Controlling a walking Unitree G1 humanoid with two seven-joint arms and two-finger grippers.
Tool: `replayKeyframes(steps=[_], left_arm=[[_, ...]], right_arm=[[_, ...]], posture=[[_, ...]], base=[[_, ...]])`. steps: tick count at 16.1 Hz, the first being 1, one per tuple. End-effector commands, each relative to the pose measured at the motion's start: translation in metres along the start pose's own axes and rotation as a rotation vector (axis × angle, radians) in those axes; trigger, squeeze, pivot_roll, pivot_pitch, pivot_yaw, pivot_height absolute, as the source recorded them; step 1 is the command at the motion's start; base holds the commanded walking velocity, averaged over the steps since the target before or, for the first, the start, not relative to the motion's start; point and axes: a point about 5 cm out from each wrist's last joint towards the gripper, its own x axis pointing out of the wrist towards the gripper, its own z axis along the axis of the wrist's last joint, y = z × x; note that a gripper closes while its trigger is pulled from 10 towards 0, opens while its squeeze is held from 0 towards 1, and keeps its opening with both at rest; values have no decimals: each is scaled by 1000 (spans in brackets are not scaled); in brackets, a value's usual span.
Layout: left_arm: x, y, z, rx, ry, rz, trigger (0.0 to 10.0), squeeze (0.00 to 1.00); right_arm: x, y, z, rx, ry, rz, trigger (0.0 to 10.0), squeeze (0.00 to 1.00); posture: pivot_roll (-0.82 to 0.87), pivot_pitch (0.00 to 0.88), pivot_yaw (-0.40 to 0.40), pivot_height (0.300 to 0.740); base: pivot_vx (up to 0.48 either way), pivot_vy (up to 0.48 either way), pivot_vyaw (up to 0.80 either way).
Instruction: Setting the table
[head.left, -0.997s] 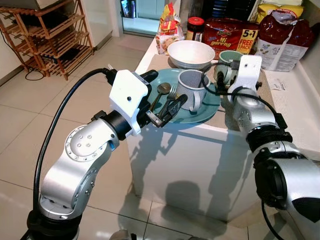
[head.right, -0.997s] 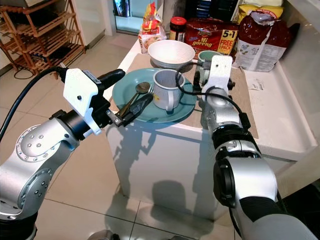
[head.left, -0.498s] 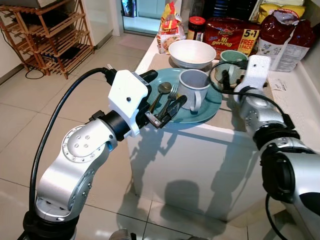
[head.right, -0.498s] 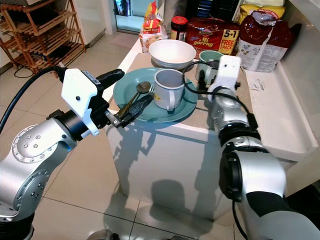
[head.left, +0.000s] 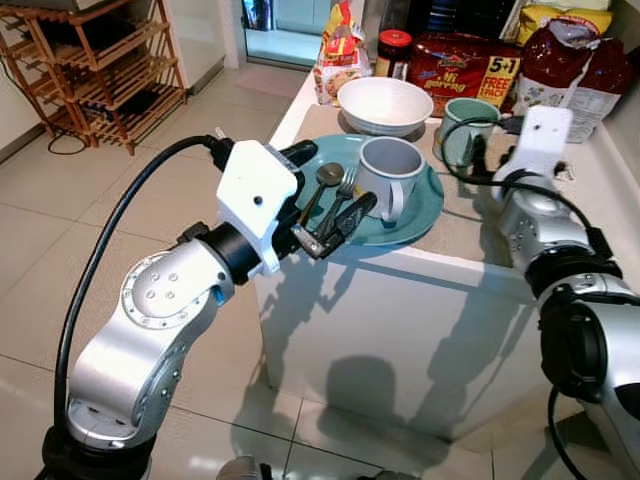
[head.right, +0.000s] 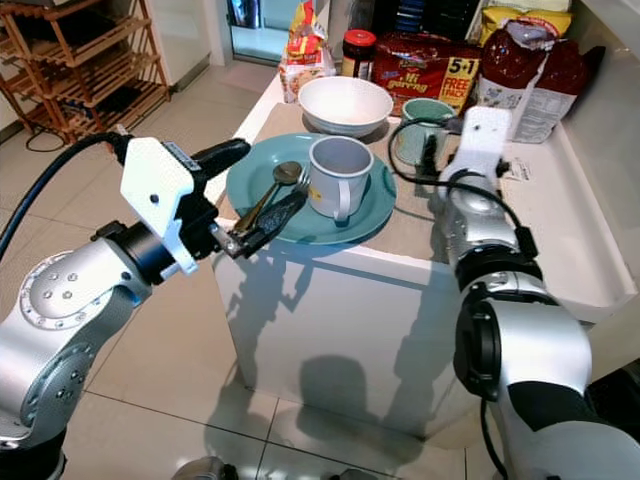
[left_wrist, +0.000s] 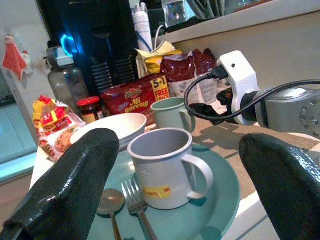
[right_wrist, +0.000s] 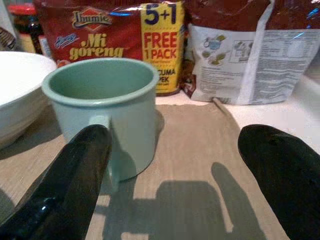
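A teal plate (head.left: 415, 218) lies at the counter's front edge. It carries a pale grey mug (head.left: 388, 176), a spoon (head.left: 325, 180) and a fork (head.left: 344, 186). Behind it stand a white bowl (head.left: 384, 104) and a green mug (head.left: 462, 124). My left gripper (head.left: 343, 178) is open at the plate's left rim, its fingers on either side of the cutlery. In the left wrist view the grey mug (left_wrist: 162, 167) stands ahead of the spread fingers (left_wrist: 65, 190). My right gripper (head.left: 490, 140) hovers open just right of the green mug (right_wrist: 105, 105), holding nothing.
Noodle packs (head.left: 465, 65), a dark jar (head.left: 395, 50), a snack bag (head.left: 338, 55) and a red-and-white bag (head.left: 570, 60) line the back of the counter. A beige mat (head.left: 470, 215) covers the white counter (head.left: 600, 200). A wooden rack (head.left: 95, 70) stands on the tiled floor, far left.
My right arm has shifted slightly to the right, from the green mug's right side to just right of the mug. The left gripper has stayed at the plate.
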Motion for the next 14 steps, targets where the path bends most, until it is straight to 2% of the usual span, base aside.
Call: replayKeyframes(steps=[1,4,10,14], left_arm=[[0,-5,0,-8,10,-19,10000,0],[0,-7,-1,-10,17,-23,10000,0],[-11,-14,3,-21,35,-9,10000,0],[-18,-12,11,-6,45,1,10000,0]], right_arm=[[0,1,4,30,-29,33,10000,0],[-1,11,2,47,-20,133,10000,0],[2,1,10,82,-23,165,10000,0],[3,4,16,167,-28,209,10000,0]], posture=[[104,84,-50,740],[108,100,-57,740],[128,170,-88,740],[160,219,-92,740]], base=[[0,0,0],[0,0,0],[0,0,0],[0,0,0]])
